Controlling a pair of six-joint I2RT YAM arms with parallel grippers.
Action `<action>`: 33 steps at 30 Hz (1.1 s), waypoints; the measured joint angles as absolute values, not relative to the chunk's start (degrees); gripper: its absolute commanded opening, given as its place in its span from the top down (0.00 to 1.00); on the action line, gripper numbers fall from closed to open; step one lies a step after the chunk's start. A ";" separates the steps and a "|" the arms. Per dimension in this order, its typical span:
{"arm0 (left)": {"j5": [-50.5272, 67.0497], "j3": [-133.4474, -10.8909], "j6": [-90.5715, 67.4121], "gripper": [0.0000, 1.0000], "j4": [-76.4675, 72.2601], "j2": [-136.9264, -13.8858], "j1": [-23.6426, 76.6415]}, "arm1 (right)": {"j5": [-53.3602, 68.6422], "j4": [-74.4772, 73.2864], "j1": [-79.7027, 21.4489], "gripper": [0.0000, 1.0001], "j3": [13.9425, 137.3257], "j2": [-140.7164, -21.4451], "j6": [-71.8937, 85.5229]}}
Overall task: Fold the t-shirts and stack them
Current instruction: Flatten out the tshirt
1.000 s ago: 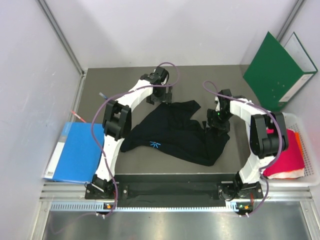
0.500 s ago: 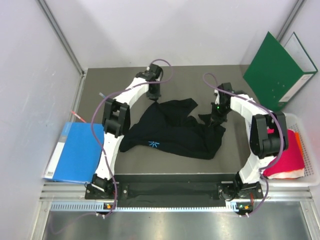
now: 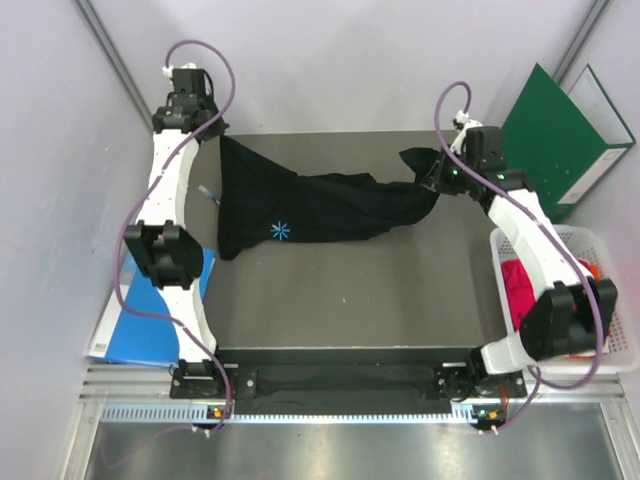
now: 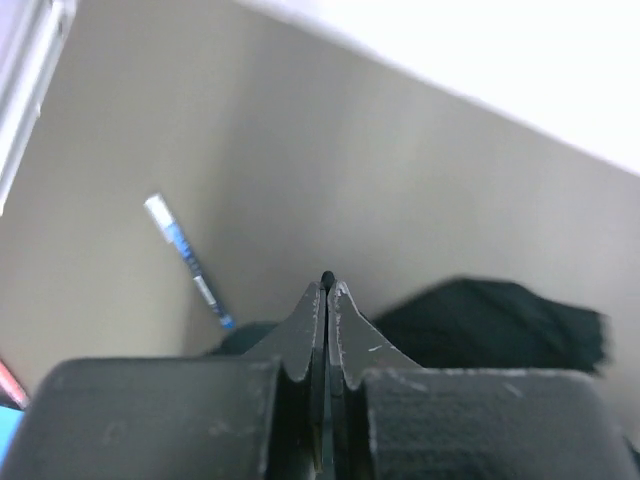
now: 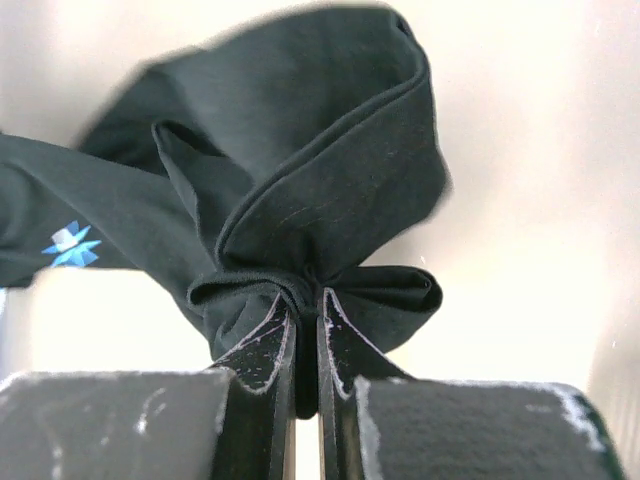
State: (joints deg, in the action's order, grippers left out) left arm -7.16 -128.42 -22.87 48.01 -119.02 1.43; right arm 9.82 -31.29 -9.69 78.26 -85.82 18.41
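**A:** What changed in the last second?

**B:** Both arms rose and spread apart. The left end effector (image 4: 326,290) was wide open and is now pinched shut on a corner of cloth at the far left. The right end effector (image 5: 305,300) has clamped onto a bunched fold at the far right.

**A:** And the black cloth t-shirt (image 3: 320,205)?

**B:** It lay crumpled mid-way across the grey bench (image 3: 350,300). Now it hangs stretched between them over the far side.

**A:** Meaning?

**B:** Probably spread out for laying flat, with no fold made yet. The magenta-red cloth t-shirt (image 3: 518,285) waits in the white plastic basket (image 3: 628,345) on the right.
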 measured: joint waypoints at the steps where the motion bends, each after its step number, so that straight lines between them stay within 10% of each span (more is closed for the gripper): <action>1: -6.96 -128.64 -22.92 1.00 47.88 -117.05 1.54 | 9.96 -30.35 -9.65 1.00 77.60 -83.88 18.65; 7: -3.16 -117.08 -24.64 1.00 45.41 -101.82 3.88 | 10.24 -32.25 -8.78 1.00 75.59 -76.73 19.09; 18: 2.17 -59.68 -31.59 1.00 50.41 -75.16 5.50 | 10.22 -48.77 -7.57 0.91 60.34 -88.31 18.63; 20: 3.36 -54.76 -33.04 0.67 52.73 -72.01 6.39 | 10.17 -50.63 -7.57 0.71 60.20 -88.88 18.61; 21: 3.86 -53.41 -33.15 0.35 53.36 -70.67 6.55 | 10.15 -50.98 -7.57 0.66 60.27 -88.92 18.59; 24: 5.17 -52.21 -33.15 0.02 55.81 -67.35 8.10 | 10.02 -52.49 -7.57 0.45 61.71 -89.80 17.89; 29: 3.60 -60.18 -31.20 0.02 55.29 -69.82 11.00 | 9.58 -53.19 -7.57 0.16 65.65 -90.30 17.58; 33: 2.61 -75.26 -28.01 0.02 50.35 -81.49 14.11 | 9.41 -51.42 -7.57 0.13 68.93 -90.28 17.10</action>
